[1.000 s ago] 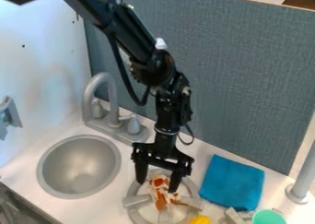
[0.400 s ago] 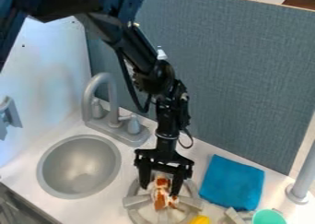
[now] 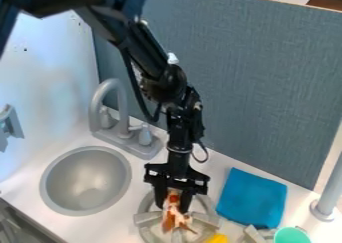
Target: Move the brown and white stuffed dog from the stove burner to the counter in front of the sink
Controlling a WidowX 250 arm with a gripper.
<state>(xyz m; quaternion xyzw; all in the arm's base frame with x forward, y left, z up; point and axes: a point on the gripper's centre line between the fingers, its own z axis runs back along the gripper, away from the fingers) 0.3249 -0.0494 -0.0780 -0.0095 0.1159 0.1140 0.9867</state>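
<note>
Sink [image 3: 85, 182] at left, and right of it the black gripper [image 3: 173, 204] has 2 fingers clamped on the far end of an orange-and-white toy [image 3: 171, 220] at the grey burner [image 3: 147, 217]; even, square pressure suits that floppy-looking shape, with the blue cloth [image 3: 252, 198] lying farther right.

Black gripper [image 3: 173, 208] points down over grey burner ring [image 3: 147, 217], near centre; jaws closed around white-and-orange item [image 3: 172, 221]. Left: round grey sink [image 3: 87, 181] in white bench [image 3: 113, 227], grey faucet [image 3: 123, 122] at its far side. Right of ring: blue cloth [image 3: 252, 198]. Near edge: yellow thing [image 3: 217, 238], green cup [image 3: 292, 235]. Far side: blue-grey panel [image 3: 267, 72]. Far right: grey post [image 3: 330, 192].
</note>
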